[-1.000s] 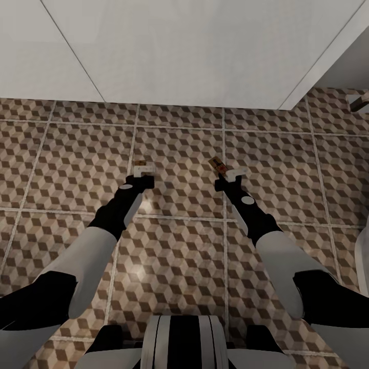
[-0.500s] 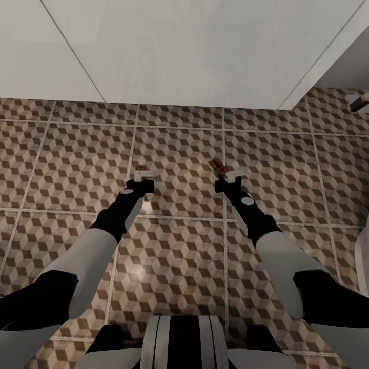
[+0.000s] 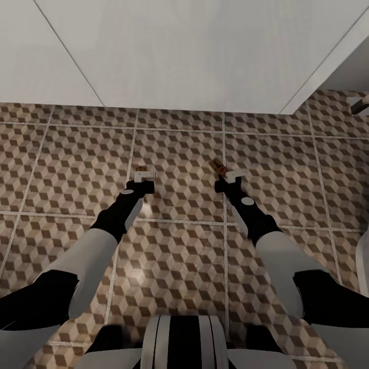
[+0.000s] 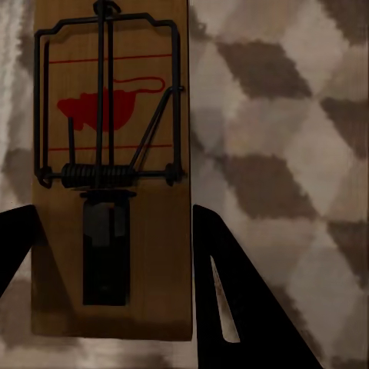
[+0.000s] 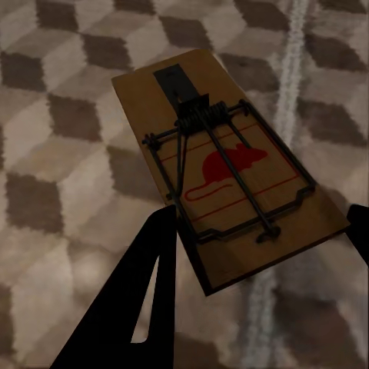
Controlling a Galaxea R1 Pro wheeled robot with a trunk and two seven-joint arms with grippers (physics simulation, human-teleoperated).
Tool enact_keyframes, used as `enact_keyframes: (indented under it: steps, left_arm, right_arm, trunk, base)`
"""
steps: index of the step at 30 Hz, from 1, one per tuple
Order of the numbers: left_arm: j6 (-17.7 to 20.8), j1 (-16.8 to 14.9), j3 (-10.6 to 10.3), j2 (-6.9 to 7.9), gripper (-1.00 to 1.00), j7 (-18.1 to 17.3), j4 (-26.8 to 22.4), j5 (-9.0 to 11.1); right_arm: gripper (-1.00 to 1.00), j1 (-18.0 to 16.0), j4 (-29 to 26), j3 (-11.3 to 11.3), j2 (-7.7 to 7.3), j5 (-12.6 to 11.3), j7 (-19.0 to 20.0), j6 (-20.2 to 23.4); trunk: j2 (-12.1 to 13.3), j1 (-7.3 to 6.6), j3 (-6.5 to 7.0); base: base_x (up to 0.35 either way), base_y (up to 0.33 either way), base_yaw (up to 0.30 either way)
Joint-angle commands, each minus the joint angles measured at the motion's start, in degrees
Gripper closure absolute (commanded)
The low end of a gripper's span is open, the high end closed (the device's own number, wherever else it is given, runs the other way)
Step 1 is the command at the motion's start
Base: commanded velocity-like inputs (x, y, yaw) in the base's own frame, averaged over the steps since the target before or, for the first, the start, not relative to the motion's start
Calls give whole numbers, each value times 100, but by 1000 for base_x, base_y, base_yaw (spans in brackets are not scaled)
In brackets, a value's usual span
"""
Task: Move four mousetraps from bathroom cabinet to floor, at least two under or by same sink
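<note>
each claw (image 3: pixel 144 173) (image 3: pixel 229 174) straddles a mousetrap (image 4: pixel 111 165) (image 5: pixel 223 173) over bathroom floor (image 3: pixel 179 241).

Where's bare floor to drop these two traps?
Bare bathroom floor lies between the left gripper and right gripper, and ahead up to the white wall base. Each gripper carries a mousetrap. Crowded only at far right, by the white fixture edge.

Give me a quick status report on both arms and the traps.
Left pincer shut on left trap, low over floor. Right pincer shut on right trap, also low. White vanity just ahead. Nothing blocking.
</note>
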Motion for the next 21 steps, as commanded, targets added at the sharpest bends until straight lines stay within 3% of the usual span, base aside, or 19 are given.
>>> enact_keyframes:
  steps: [1, 21]
  left_arm:
    - [30, -1, -35, 5, 100, 46, -7, 39]
    - [30, 0, -35, 14, 100, 46, -3, 38]
  right_arm:
    - [100, -2, 4, -12, 0, 30, 30, -16]
    - [100, -3, 11, -12, -2, 36, 30, -16]
  trunk:
    - [-1, 1, -3]
    - [-1, 1, -3]
  base:
    - [195, 0, 0]
    - [189, 0, 0]
